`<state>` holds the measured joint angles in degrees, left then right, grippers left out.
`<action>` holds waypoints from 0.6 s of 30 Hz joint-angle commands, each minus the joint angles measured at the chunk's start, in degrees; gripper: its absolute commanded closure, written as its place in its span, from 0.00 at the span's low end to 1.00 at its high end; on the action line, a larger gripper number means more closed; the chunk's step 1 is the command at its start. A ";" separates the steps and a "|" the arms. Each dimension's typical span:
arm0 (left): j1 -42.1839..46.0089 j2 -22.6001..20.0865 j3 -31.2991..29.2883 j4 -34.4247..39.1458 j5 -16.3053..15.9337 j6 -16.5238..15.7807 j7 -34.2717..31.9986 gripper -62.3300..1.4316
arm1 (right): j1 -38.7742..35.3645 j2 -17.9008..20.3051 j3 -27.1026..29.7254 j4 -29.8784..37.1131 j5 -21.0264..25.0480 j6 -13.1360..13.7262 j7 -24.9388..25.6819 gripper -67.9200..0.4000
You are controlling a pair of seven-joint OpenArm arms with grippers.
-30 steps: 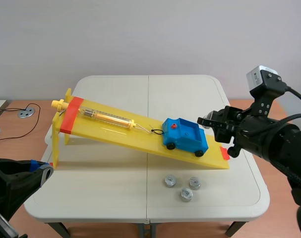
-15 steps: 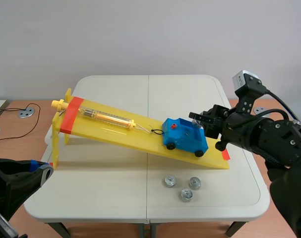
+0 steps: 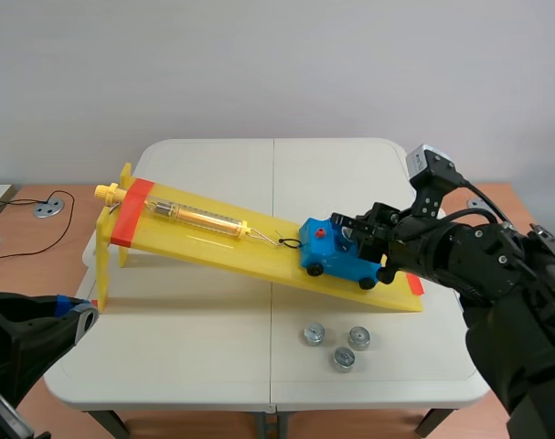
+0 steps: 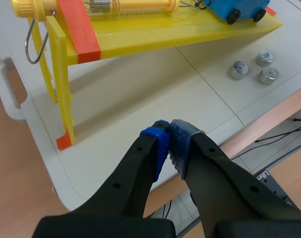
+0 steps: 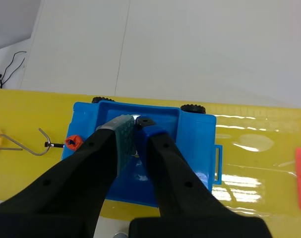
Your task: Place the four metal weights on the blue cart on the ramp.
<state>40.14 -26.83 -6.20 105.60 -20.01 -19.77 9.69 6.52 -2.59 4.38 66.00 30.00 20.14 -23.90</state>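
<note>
The right fingers [image 5: 115, 136] had swung in from beside the blue cart [image 3: 336, 262] to hang over its bed, apparently clamped on the fourth weight [image 5: 136, 148], so release looked next. Three weights [image 3: 342, 359] lay on the bench [image 3: 167, 347] near the cart. The left fingers [image 4: 160, 144], far from the cart, were closed and empty.

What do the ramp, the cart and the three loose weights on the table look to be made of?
Ramp: probably hard plastic or acrylic, yellow and glossy; the right wrist view shows bright reflections on it.
Cart: moulded plastic by the look, blue, smooth and fairly shiny.
Weights: metal, silver-grey with a dull shine; which metal cannot be told.
</note>
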 commanded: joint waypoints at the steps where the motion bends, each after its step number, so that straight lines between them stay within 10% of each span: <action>1: -0.33 0.44 -0.90 4.11 -4.24 -1.42 -5.31 0.93 | 7.48 -0.79 -1.55 5.03 4.52 1.95 7.78 0.99; 9: -0.33 0.44 -0.90 4.11 -4.24 -1.42 -5.31 0.93 | 7.45 -0.74 -0.83 5.03 3.80 2.58 8.61 0.72; 18: -0.33 0.44 -0.90 4.11 -4.24 -1.42 -5.31 0.93 | 5.55 0.72 5.75 11.19 4.13 11.21 6.29 0.61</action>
<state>40.14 -26.83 -6.20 105.60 -20.01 -19.77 9.69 6.76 -2.55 8.73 67.55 29.85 26.28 -24.40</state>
